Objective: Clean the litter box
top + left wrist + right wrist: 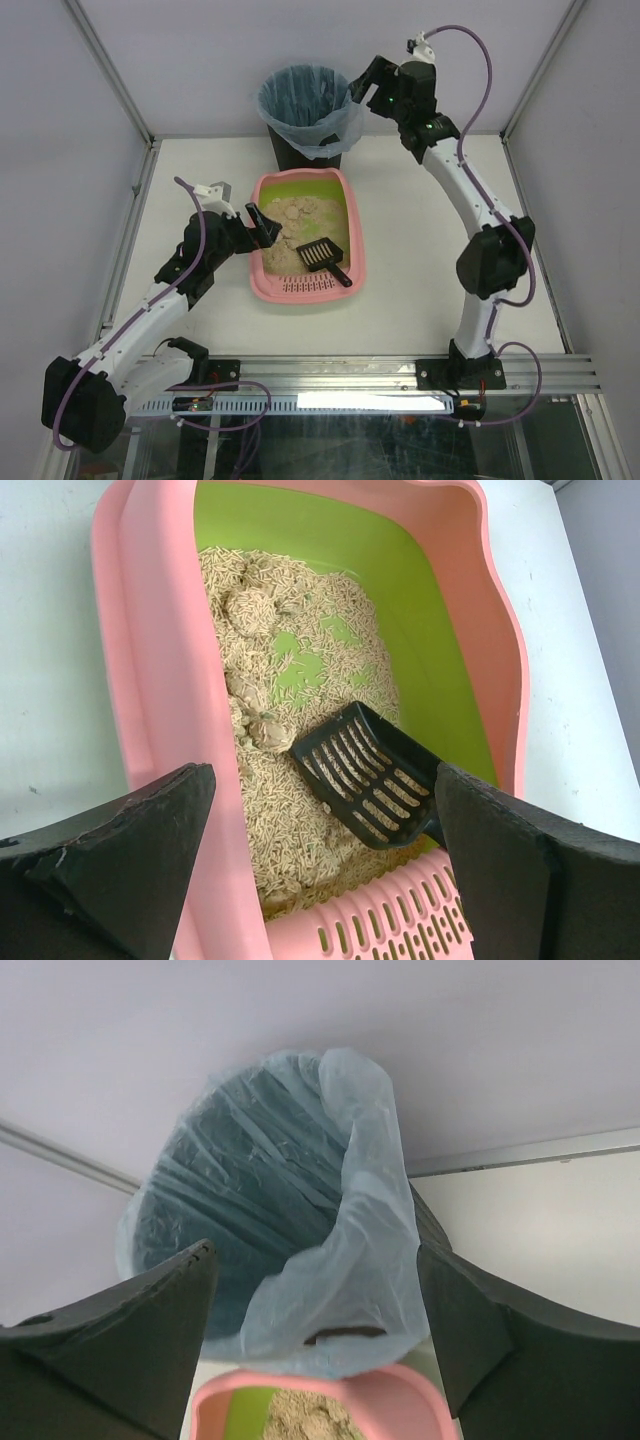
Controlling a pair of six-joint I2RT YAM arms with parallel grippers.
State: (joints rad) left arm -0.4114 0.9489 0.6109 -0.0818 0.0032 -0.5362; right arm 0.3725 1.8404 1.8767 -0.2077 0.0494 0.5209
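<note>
The pink litter box (356, 225) with its green lining lies mid-table, beige litter (300, 215) heaped inside. A black slotted scoop (318, 255) rests in it near the grille end, empty. My left gripper (262, 225) hovers over the box's left rim, open. In the left wrist view the rim (160, 680) runs between its fingers, with the scoop (365, 780) and clumped litter (268, 730) ahead. My right gripper (358, 88) is raised beside the bin, open; the blue bag's edge (360, 1240) lies between its fingers, untouched.
A black bin with a blue bag (305, 100) stands just behind the litter box, at the table's far edge. The bag's inside (230, 1190) looks dark. Metal frame posts and walls close in the table on both sides.
</note>
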